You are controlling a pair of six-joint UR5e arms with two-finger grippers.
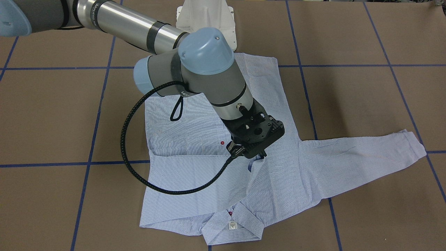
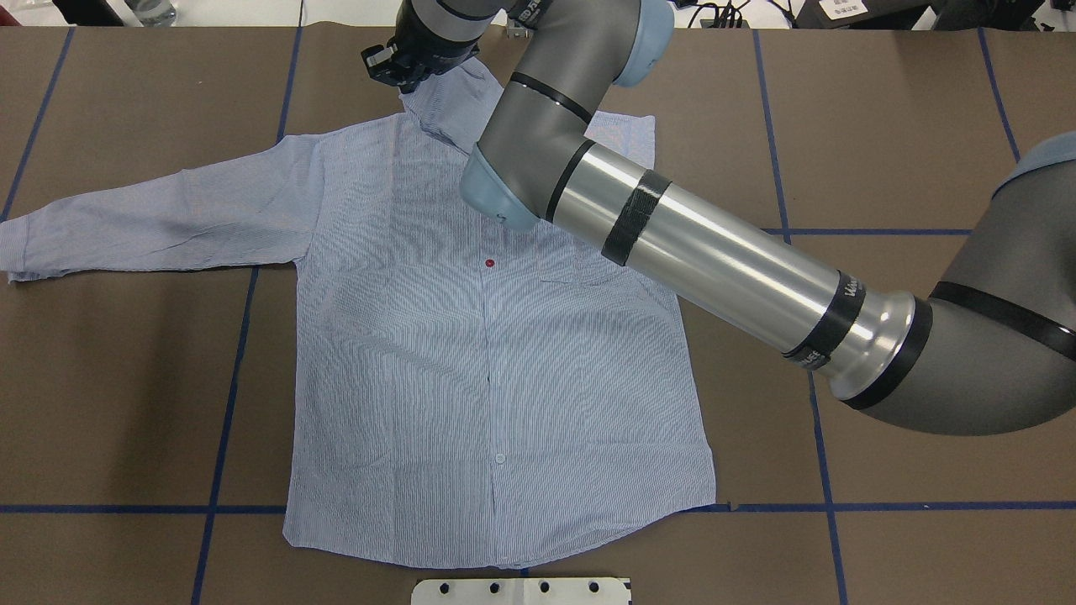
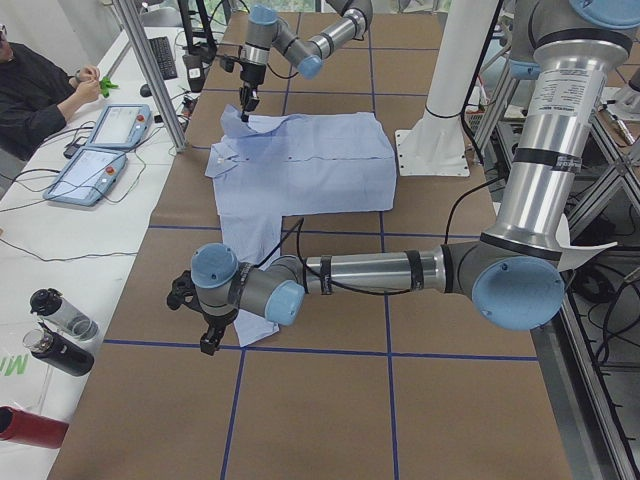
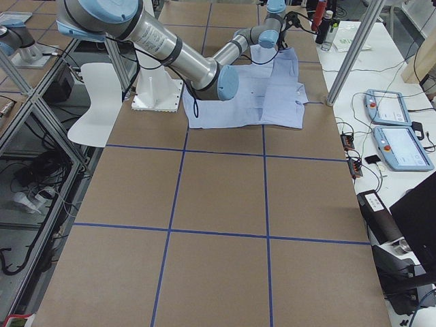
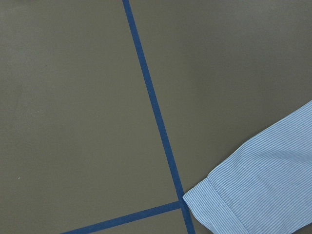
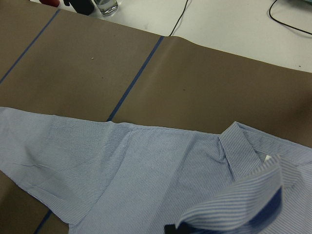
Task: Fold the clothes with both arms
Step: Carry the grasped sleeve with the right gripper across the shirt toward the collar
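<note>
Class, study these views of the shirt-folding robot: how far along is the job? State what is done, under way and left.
Done: one sleeve of the shirt lies folded across the chest. In hand: the right gripper, jaws seemingly closed on that sleeve's end, sits over the placket. Left: the other sleeve is still spread flat, the left gripper near its cuff; the body is unfolded.

We see the blue-and-white striped shirt (image 2: 471,378) lying flat, buttons up, collar (image 1: 231,223) far. One sleeve (image 2: 151,218) sticks out left, the other is folded over. The right arm (image 2: 714,252) reaches far, and the right gripper (image 1: 259,155) pinches cloth. The left arm (image 3: 370,272) hangs by the left cuff (image 5: 258,195).
</note>
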